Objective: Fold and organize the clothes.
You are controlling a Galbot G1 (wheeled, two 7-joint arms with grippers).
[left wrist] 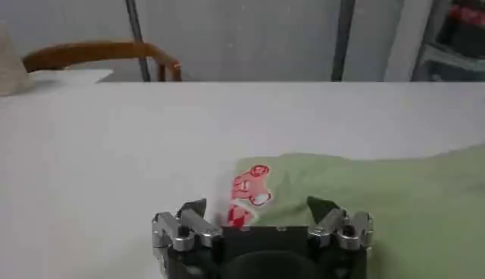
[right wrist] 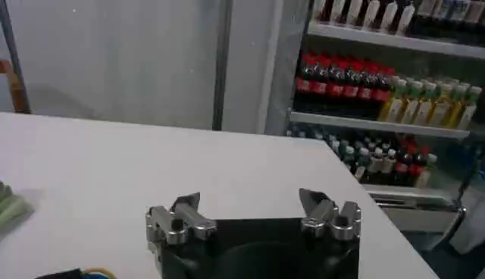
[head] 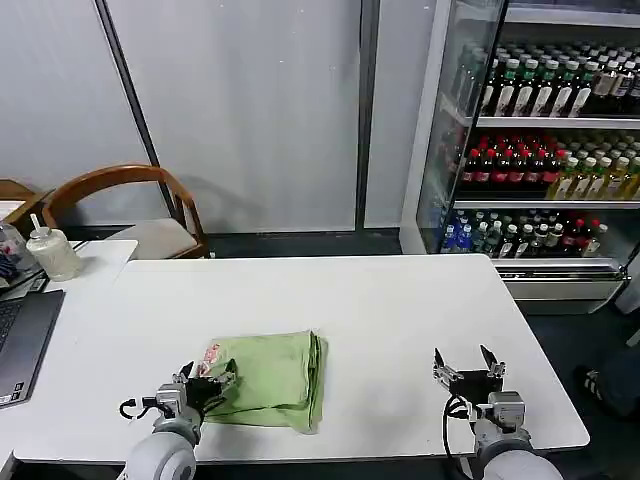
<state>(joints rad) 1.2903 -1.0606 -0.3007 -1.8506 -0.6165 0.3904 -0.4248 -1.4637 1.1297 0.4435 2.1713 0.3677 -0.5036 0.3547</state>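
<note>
Since the shirt [head: 270, 378] already lies folded into a small green bundle near the front of the white table [head: 400, 320], the folding step is judged to be almost done. The left claw [head: 207, 383] is seen at the bundle's left edge, its fingers spread wide beside the red-and-white picture [left wrist: 248, 195], and nothing is gripped. The right claw [head: 468, 368] is held well apart over bare table, its fingers spread too, with nothing between them. For the next move, a last tidy or a push into place is likely called for, so the left claw would need to close gently on the edge without pulling the folds loose. The collar and buttons are hidden inside the folds. It cannot be told if the left fingers touch the cloth.
</note>
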